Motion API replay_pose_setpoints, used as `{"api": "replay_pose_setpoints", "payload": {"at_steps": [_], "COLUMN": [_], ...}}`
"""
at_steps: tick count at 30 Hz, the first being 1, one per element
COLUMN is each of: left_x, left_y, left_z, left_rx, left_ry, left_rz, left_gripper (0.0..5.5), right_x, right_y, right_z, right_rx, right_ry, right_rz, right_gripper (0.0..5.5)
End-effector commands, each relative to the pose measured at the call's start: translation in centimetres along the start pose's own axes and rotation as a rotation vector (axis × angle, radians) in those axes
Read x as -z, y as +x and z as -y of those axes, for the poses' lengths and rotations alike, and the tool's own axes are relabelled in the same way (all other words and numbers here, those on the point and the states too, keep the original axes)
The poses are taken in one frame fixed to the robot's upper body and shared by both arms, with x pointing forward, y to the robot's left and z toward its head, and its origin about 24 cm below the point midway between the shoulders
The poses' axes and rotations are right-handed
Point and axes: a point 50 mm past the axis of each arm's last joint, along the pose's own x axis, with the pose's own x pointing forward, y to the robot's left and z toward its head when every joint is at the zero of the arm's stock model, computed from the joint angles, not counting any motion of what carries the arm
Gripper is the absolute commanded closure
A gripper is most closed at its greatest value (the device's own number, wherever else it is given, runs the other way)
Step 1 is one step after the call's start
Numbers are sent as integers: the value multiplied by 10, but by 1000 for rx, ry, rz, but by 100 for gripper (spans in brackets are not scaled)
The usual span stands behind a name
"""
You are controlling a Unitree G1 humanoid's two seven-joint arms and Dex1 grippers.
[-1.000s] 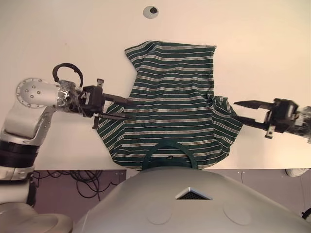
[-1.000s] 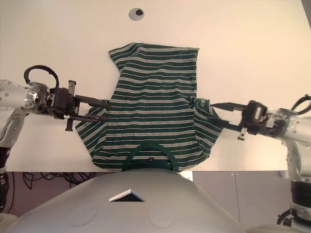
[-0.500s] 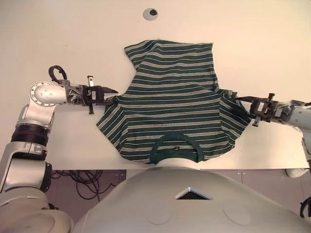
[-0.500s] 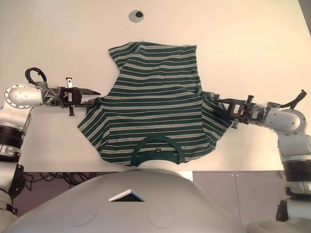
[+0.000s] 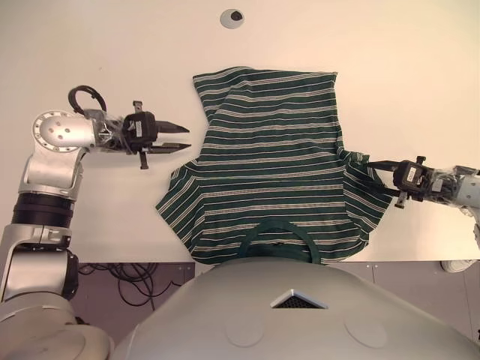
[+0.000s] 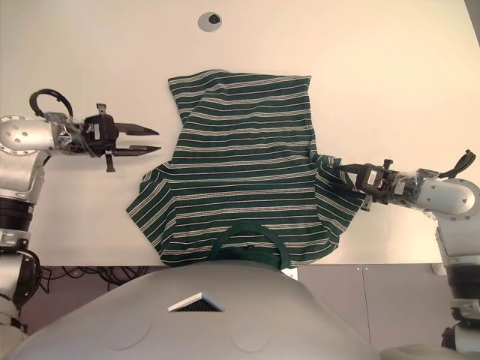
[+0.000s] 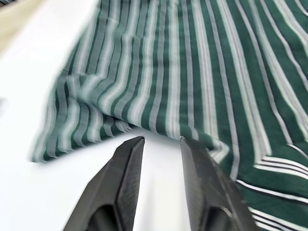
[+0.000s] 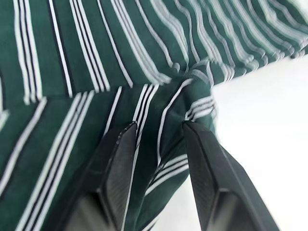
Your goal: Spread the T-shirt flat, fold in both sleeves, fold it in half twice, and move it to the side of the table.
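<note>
Dark green white-striped cotton T-shirt (image 5: 274,172) lies on the white table (image 5: 90,45), collar at the near edge, mostly spread, right sleeve bunched. Left gripper (image 5: 187,137) has its fingers apart and empty, just beside the shirt's left side, not touching. Right gripper (image 8: 160,126) has its fingers apart over the crumpled right sleeve, not clamped.

Risk: closing here probably pinches several layers and drags the body askew; the collar could slide off the near edge.

Round grey cable hole (image 5: 232,16) sits beyond the hem; nothing blocks the way.
</note>
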Motion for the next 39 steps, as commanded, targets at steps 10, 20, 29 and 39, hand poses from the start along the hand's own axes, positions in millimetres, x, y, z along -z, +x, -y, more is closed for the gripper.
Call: {"api": "replay_pose_setpoints", "payload": {"at_steps": [10,20,29,39], "left_x": [4,39,40,-6], "left_y": [39,90,87,80], "left_z": [-76,-62,-72,-102], "left_rx": [-420,-338,-403,-710], "left_ry": [-46,-33,251,370], "left_rz": [20,-329,-525,-210], "left_gripper": [418,418,418,418], "right_x": [-58,-47,-8,-23], "right_y": [45,137,149,150], "right_z": [72,108,102,113], "right_rx": [315,380,376,453], "right_ry": [-40,76,161,166], "right_rz": [329,109,-95,32], "right_gripper": [376,376,376,376]}}
